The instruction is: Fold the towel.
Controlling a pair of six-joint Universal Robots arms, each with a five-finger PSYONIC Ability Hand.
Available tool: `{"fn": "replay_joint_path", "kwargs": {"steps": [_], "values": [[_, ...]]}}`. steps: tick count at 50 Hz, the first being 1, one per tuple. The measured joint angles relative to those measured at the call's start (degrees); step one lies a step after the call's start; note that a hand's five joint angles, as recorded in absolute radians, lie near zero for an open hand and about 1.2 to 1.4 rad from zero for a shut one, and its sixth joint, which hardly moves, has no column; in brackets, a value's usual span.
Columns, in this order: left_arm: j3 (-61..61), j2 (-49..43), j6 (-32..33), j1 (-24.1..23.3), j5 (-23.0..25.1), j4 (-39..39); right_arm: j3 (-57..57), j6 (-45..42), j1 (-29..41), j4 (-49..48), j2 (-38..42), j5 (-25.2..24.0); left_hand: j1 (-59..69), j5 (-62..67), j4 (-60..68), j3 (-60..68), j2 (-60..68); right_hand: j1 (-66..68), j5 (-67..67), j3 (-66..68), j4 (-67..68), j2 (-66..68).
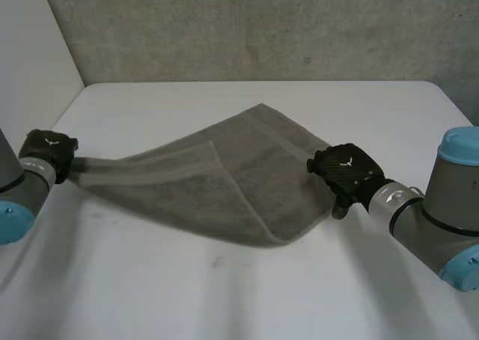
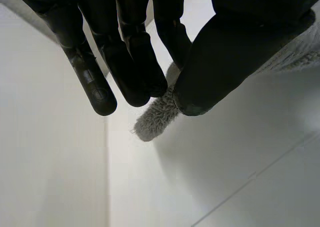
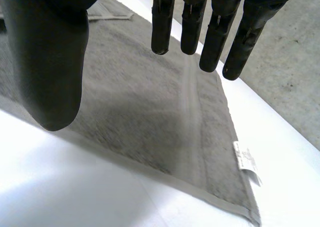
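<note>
1. The left hand (image 1: 49,154) is at the middle left of the head view. Its fingers (image 2: 135,72) and thumb pinch one corner of the towel (image 1: 224,183), and a bit of fluffy cloth pokes out past the fingertips.
2. From that corner the towel runs tight toward the middle of the frame. It looks lifted a little off the table (image 1: 224,295) near the hand.
3. The right hand (image 1: 346,169) is at the middle right, at the towel's right edge. Its fingers (image 3: 162,22) are straight, its thumb (image 3: 50,62) is held apart, and it holds nothing.
4. Under that hand the towel lies flat. A small white label (image 3: 246,161) sticks out at the edge beyond the fingertips.
5. In the middle of the frame one part of the towel lies over another, so I think the fold has begun but is not done.
6. I think the step now is moving the held corner.
7. Next, the left hand should lay the corner down at the left and let go.
8. The right hand could press down so the towel does not slide.
</note>
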Motion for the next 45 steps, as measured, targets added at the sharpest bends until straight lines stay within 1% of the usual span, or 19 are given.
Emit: {"fn": "replay_joint_path", "kwargs": {"steps": [4, 7, 9, 10, 11, 13, 14, 15, 16, 18, 26, 33, 36, 41, 45], "values": [[4.3, -3.9, 3.3, 0.3, -3.3, 1.5, 0.0, 0.0, 0.4, 0.0, 0.1, 0.0, 0.0, 0.0, 0.0, 0.0, 0.0, 0.0, 0.0, 0.0, 0.0, 0.0], [7.3, -5.9, 4.1, 0.2, -5.9, 3.0, 0.0, 0.0, 0.6, 0.0, 0.1, 0.0, 0.0, -0.1, -0.1, -0.5, -0.5, 0.0, 0.0, 0.0, 0.0, 0.0], [8.4, -6.4, 3.9, 0.0, -6.7, 3.4, 0.1, 0.0, 0.6, 0.0, 0.1, 0.0, -3.7, -4.7, -5.8, -5.7, -5.8, 0.0, 0.0, 0.0, 0.0, 0.0], [8.8, -6.5, 3.7, -0.2, -7.0, 3.6, 0.1, 0.0, 0.6, -0.1, 0.1, 0.0, -7.2, -7.0, -8.0, -8.9, -9.0, 0.0, 0.0, 0.0, 0.0, 0.0], [9.2, -6.6, 3.3, -0.5, -7.1, 3.8, 0.0, 0.0, 0.6, -0.1, 0.1, 0.0, -17.3, -18.7, -19.8, -19.6, -19.9, 0.0, 0.0, 0.0, 0.0, 0.0], [9.6, -6.5, 2.2, -1.5, -6.9, 3.9, 0.0, 0.0, 0.6, -0.1, 0.1, 0.0, -38.3, -38.7, -39.2, -39.1, -39.3, 0.0, 0.0, 0.0, 0.0, 0.0], [9.7, -6.4, 1.8, -1.9, -6.7, 3.9, 0.0, 0.0, 0.6, -0.1, 0.1, 0.0, -41.1, -41.3, -41.9, -42.8, -42.8, 0.0, 0.0, 0.0, 0.0, 0.0], [9.7, -6.3, 1.2, -2.8, -6.4, 3.8, 0.0, 0.0, 0.6, -0.1, 0.1, 0.0, -46.1, -47.5, -48.1, -48.0, -48.2, 0.0, 0.0, 0.0, 0.0, 0.0], [9.8, -6.2, 0.6, -3.8, -6.0, 3.8, 0.0, 0.0, 0.6, -0.1, 0.1, 0.0, -49.6, -50.6, -51.6, -51.6, -51.7, 0.0, 0.0, 0.0, 0.0, 0.0], [9.8, -6.0, -0.2, -5.9, -5.3, 3.7, -0.1, -0.1, 0.6, -0.1, 0.1, 0.0, -53.3, -54.5, -55.3, -55.3, -55.3, 0.0, 0.0, 0.0, 0.0, 0.0], [10.1, -5.7, -1.3, -13.8, -2.8, 2.7, -0.3, 0.0, 0.5, -0.1, 0.1, -0.1, -55.4, -56.2, -57.6, -57.5, -57.7, 0.0, 0.0, 0.0, 0.0, 0.0], [13.8, -7.4, -3.3, -18.6, 1.3, 1.0, -0.4, 0.1, 0.6, -0.1, 0.2, -0.2, -51.7, -52.5, -53.6, -53.5, -53.5, 0.0, 0.0, 0.0, 0.0, 0.0], [16.5, -8.9, -4.7, -19.5, 2.9, -0.6, -0.4, 0.1, 0.6, -0.1, 0.2, -0.2, -51.3, -52.0, -53.1, -53.0, -53.0, 0.0, 0.0, 0.0, 0.0, 0.0], [24.1, -13.1, -7.5, -20.4, 5.6, -6.0, -0.4, 0.1, 0.6, 0.0, 0.2, -0.2, -51.0, -51.6, -52.7, -52.6, -52.6, 0.0, 0.0, 0.0, 0.0, 0.0], [33.2, -18.4, -9.7, -20.4, 7.4, -12.5, -0.5, 0.1, 0.6, 0.0, 0.5, -0.2, -50.9, -51.5, -52.6, -52.4, -52.5, 0.0, 0.0, 0.0, 0.0, 0.0]]}}
